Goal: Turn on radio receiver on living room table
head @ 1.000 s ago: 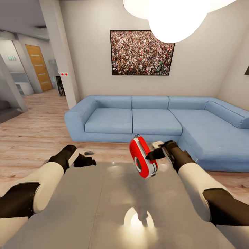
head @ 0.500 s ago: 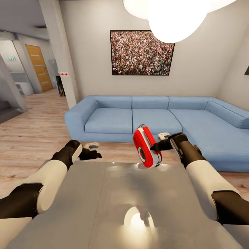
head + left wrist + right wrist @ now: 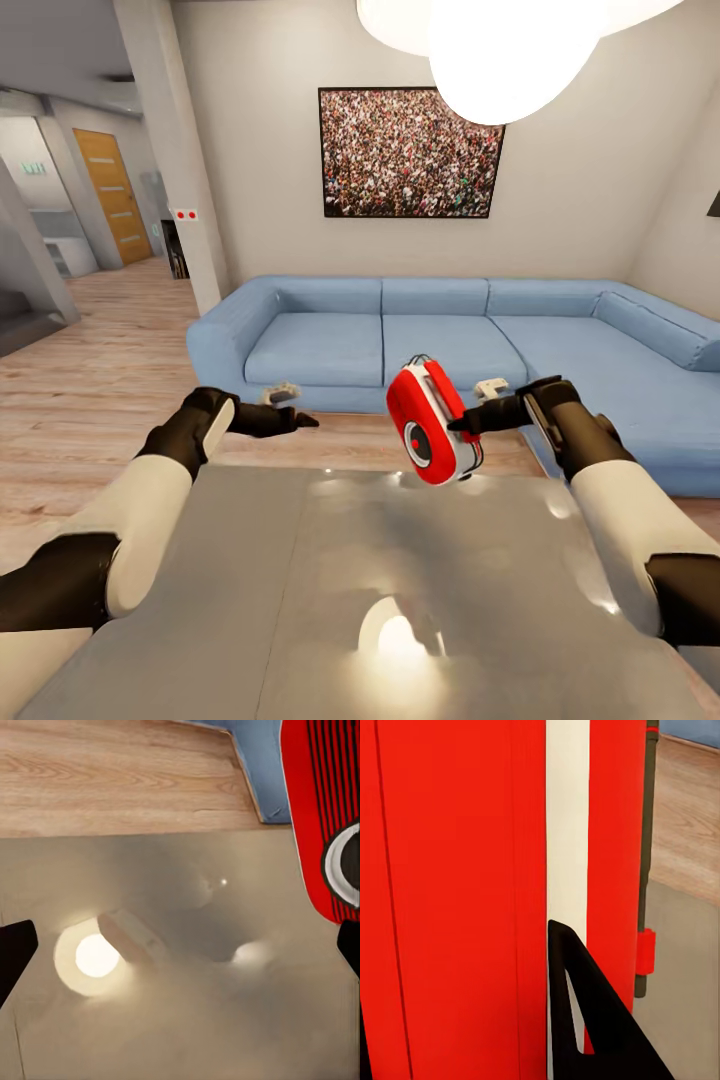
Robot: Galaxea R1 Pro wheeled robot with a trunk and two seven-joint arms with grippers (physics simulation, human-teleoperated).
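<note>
Radio held up in my right fingers, above the far edge of the tabletop.

From the head view, my right fingers (image 3: 470,423) pinch the radio (image 3: 431,425) by its side, lifting it clear of the glossy grey tabletop (image 3: 300,600) with its round dial tilted toward me; my left fingers (image 3: 295,418) hover empty beyond the far left corner, and they are spread. In the left wrist view the radio's ribbed red face (image 3: 322,817) and white-ringed dial sit over the reflective top, dark fingertips wide apart at either border. In the right wrist view a dark fingertip (image 3: 592,1020) presses the white trim between smooth red panels. I judge it light, rigid, rather slippery plastic; the narrow sides give the best hold.
</note>
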